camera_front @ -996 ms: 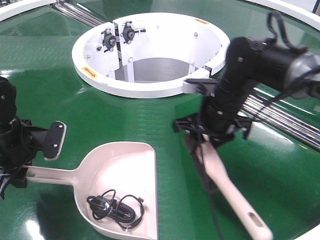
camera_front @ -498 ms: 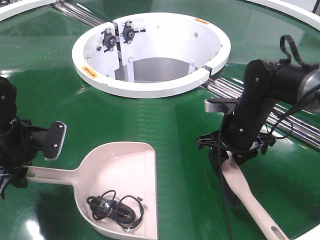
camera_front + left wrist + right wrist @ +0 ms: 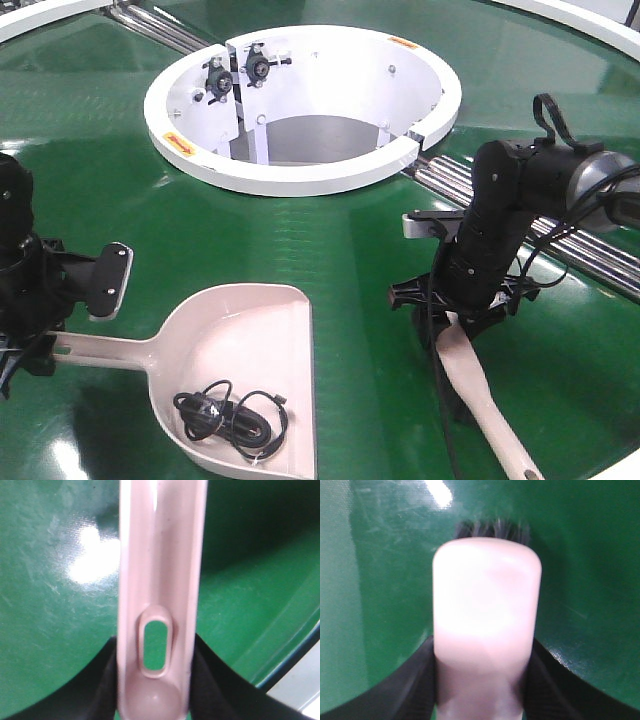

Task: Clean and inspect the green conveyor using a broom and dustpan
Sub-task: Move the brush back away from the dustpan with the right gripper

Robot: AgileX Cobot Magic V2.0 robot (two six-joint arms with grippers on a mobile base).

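The left tool (image 3: 154,690) is closed on the handle of the dustpan (image 3: 240,340), near its hang hole. The right tool (image 3: 482,680) is clamped around the broom (image 3: 480,395) close to its head, with dark bristles showing just past the beige end. The dustpan lies on the near left of the green conveyor (image 3: 330,260) with a coiled black cable (image 3: 230,415) inside it. The broom is on the near right, its long handle running toward the near edge.

Several faults are judged possible. The broom is gripped near the head, so its long free handle could lever and slip in the jaws on a hard stroke. Whether the bristles touch the belt cannot be told; if they are carried too high, a sweep would pass over the debris. If the pan were tilted or jolted, the cable could slide out over its open side. The wires looped on the right arm could be snagged at the metal rollers (image 3: 560,240) just behind it.

Open belt is left between pan and broom, and a leftward stroke is allowed there. Movement is bounded far by the white hub (image 3: 300,175), whose opening could swallow debris, and far right by the roller seam.
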